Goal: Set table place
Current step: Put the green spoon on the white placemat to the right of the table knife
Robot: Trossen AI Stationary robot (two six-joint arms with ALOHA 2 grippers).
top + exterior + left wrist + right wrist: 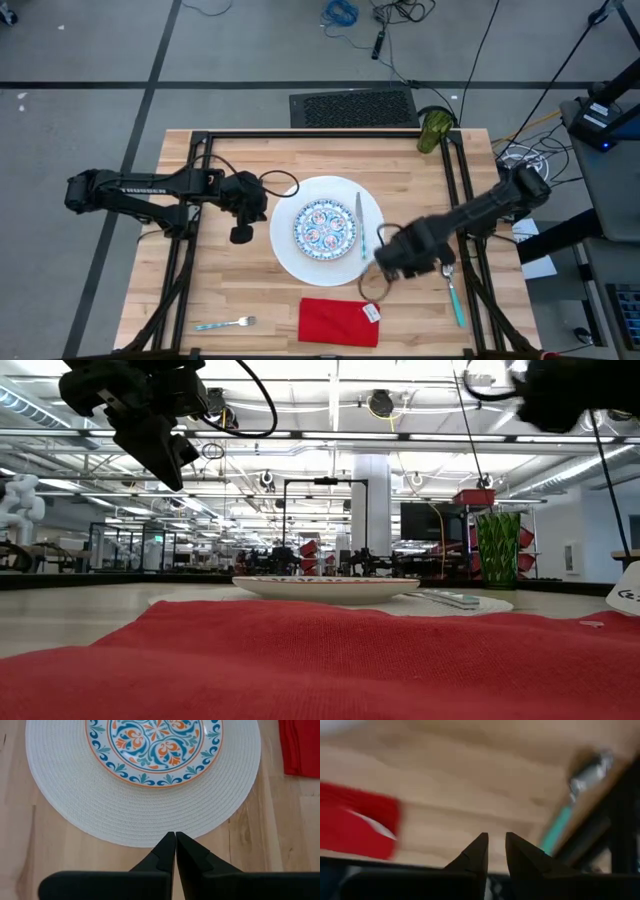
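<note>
We look down on the table [250, 300] and find the big white round placemat [287, 256] near its centre, with the small blue-patterned plate [325, 228] resting on top of it. The knife [360, 222] lies on the white placemat at the patterned plate's 3 o'clock, touching or just beside its rim. The red cloth napkin [338, 322] lies flat at the white placemat's 6 o'clock, near the table's front edge. The silver fork [226, 324] lies at about 7 o'clock from the plate, well apart from it and beside the napkin. The teal-handled spoon [453, 293] sits at about 4 o'clock, close to the black rail. The green cup [434, 130] stands at 1 o'clock, on the table's far corner.

Our left gripper [241, 234] hangs just off the white placemat's 9 o'clock edge; in its wrist view its fingers [165, 852] are pressed together, holding nothing. Our right gripper [376, 282] hovers over bare wood at the plate's 4 to 5 o'clock, between the napkin and the spoon, its fingertips [476, 851] a narrow gap apart and empty.
</note>
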